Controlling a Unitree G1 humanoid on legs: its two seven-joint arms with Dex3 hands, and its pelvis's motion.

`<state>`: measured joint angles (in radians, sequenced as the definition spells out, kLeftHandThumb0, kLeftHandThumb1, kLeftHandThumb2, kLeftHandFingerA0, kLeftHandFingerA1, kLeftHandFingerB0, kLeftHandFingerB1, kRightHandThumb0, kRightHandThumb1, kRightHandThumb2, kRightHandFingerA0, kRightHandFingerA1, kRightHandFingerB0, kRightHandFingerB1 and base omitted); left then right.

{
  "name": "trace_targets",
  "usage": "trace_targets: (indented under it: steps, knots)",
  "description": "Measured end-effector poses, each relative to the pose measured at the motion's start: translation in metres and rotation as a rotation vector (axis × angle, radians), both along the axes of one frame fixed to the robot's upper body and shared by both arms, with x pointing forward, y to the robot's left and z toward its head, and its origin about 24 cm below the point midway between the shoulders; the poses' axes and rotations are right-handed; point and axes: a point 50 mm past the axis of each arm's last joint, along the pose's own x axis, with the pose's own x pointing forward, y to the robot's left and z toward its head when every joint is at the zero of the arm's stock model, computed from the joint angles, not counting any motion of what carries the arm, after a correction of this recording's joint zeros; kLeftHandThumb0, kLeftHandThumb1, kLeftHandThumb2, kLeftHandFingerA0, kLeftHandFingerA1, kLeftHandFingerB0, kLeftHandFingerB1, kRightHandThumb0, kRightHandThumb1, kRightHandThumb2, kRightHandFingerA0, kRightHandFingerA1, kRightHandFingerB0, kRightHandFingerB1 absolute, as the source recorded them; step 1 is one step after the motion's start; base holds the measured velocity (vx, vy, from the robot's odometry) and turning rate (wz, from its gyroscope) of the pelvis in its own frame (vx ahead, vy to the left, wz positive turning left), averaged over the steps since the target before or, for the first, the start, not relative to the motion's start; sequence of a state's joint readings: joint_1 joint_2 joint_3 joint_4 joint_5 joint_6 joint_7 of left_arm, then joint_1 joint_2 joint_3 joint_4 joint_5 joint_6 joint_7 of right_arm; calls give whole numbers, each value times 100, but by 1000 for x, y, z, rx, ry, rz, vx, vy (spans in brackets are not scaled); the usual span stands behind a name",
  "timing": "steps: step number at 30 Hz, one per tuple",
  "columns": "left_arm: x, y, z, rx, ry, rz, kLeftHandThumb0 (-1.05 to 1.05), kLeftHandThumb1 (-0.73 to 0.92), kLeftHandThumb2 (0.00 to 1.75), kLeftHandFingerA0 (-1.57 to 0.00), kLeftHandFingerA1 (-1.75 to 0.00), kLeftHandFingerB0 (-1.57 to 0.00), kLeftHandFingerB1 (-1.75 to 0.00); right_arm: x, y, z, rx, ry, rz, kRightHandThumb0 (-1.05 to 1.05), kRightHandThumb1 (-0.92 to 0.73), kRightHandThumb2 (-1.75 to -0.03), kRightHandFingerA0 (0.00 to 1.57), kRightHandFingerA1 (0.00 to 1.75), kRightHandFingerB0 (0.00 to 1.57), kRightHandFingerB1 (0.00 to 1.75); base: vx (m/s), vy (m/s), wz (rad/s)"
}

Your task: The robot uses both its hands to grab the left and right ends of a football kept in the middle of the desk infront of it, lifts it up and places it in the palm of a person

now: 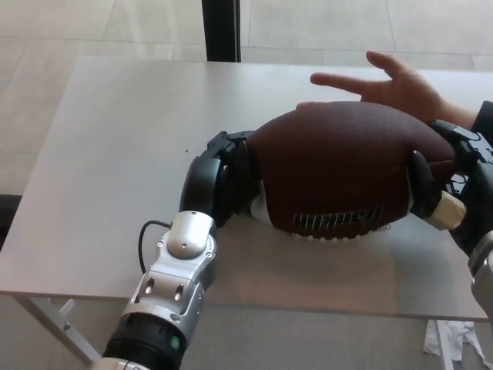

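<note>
Brown pebbled leather football [343, 173] with white end stripes sits in the middle of the pale grey desk [115, 139], long axis running left-right, right end tilted slightly up and far. Laces and printed lettering face the near side.

Black left hand [223, 177] is closed on the ball's left tip, fingers wrapped round the point. Black right hand [439, 181] is clamped on the right tip, one finger lying across the white stripe there. So both hands grip the football, one per end, squeezing along the axis.

Whether the ball has cleared the desk can't be told for sure; the underside looks at or barely above the surface, shadow tight beneath it.

Key relation: the person's open palm [397, 89] lies on the far side of the ball, toward the right, fingers spread pointing left, just behind the ball's upper right edge. From the grip the target is far and right, so the right hand is nearer to it, and the left arm has the longer reach.

Judgement: grasp done, lift just starting. Next move needs to go up first, then away and rightward, keeping the axis level so neither tip slips out. Risk: squeeze pressure drops on one side and the smooth pointed end pops free.
</note>
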<state>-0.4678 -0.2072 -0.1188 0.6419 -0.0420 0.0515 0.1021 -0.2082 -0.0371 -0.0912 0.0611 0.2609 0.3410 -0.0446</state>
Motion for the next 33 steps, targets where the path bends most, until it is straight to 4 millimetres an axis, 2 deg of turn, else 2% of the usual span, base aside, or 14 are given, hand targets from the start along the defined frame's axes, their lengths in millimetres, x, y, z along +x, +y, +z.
trace_targets:
  steps: [2,3,5,6,9,10,15,17,19,22,23,29,32,33]
  knots:
    - [-1,-1,-1,-22,3,10,-28,69,112,-78,-175,-57,-175,0,0,1,-5,-8,-3,-27,-52,-144,118,175,100,162,0,0,0]
    - [-2,-1,-2,-32,3,15,-31,65,115,-79,-175,-56,-175,0,0,1,-6,-12,-5,-17,-66,-130,125,128,128,130,0,0,0]
    - [-2,-1,-2,-52,1,24,-35,64,114,-81,-175,-57,-175,0,0,2,-8,-19,-7,-17,-66,-130,125,128,127,130,0,0,0]
    - [-3,-1,-3,-57,0,27,-44,83,85,-73,-175,-52,-174,0,0,2,-8,-21,-8,-18,-67,-130,123,128,125,128,0,0,0]
    - [-3,-1,-3,-83,-4,42,-43,91,79,-78,-175,-50,-175,1,2,2,-1,-30,-14,-18,-66,-130,122,127,124,128,0,0,0]
    - [-4,-1,-4,-93,-5,48,-39,88,87,-74,-175,-51,-175,1,3,2,3,-33,-17,-34,-50,-138,111,175,87,169,0,0,0]
    - [-4,-3,-4,-105,-15,59,-38,64,116,-84,-175,-64,-175,1,6,3,19,-41,-39,-32,-53,-129,106,175,85,161,0,0,0]
    - [-2,-4,-2,-109,-21,64,-36,68,113,-85,-175,-66,-175,2,7,5,34,-47,-53,-31,-53,-129,106,175,84,162,0,0,0]
    - [-1,-5,-1,-118,-20,74,-44,91,83,-70,-175,-59,-174,6,8,9,54,-60,-68,-28,-56,-121,105,175,81,162,0,0,0]
    - [3,-7,4,-126,-24,83,-43,88,85,-74,-175,-58,-175,12,9,17,85,-79,-91,-26,-55,-121,103,175,84,159,0,0,0]
    - [5,-8,5,-127,-26,85,-51,92,71,-70,-175,-57,-170,13,10,19,94,-84,-98,-21,-61,-116,102,175,84,157,0,0,0]
    - [22,-3,21,-99,-46,83,-65,92,70,-66,-175,-67,-158,29,9,41,130,-118,-122,-9,-50,-135,102,175,90,153,0,0,0]
    - [32,-1,34,-83,-73,78,-59,83,71,-69,-171,-73,-148,37,10,53,144,-140,-125,-14,-51,-128,104,175,91,152,0,0,0]
    - [35,-1,38,-78,-80,76,-43,65,78,-67,-167,-68,-150,39,10,57,146,-145,-126,-14,-55,-122,104,175,91,152,0,0,0]
